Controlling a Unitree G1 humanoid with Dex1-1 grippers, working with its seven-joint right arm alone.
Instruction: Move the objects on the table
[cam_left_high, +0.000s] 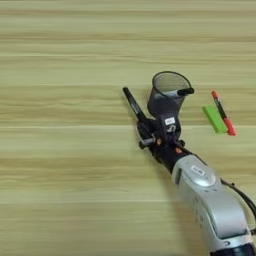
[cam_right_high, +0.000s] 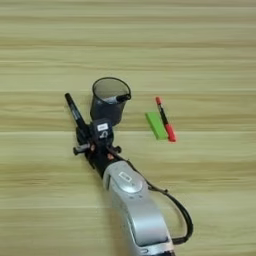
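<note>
the black two-fingered claw (cam_left_high: 145, 134) is clamped on the long black marker (cam_left_high: 133, 105), angling it toward eleven o'clock, seemingly to carry it. the dark mesh pen cup (cam_left_high: 167, 95) stands at the claw's one o'clock on the light wooden worktop (cam_left_high: 60, 165), with the flat bright-green block (cam_left_high: 215, 119) and thin red pen (cam_left_high: 222, 112) lying at its three o'clock.

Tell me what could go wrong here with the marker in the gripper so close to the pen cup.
The right gripper holds the long black marker tilted, just left of the mesh pen cup. Swinging it toward the cup could strike the rim and tip the cup, which already holds a dark pen. The grip sits near the marker's lower end, so it may pivot or slip. A toppled cup might roll toward the green block and red pen.
</note>
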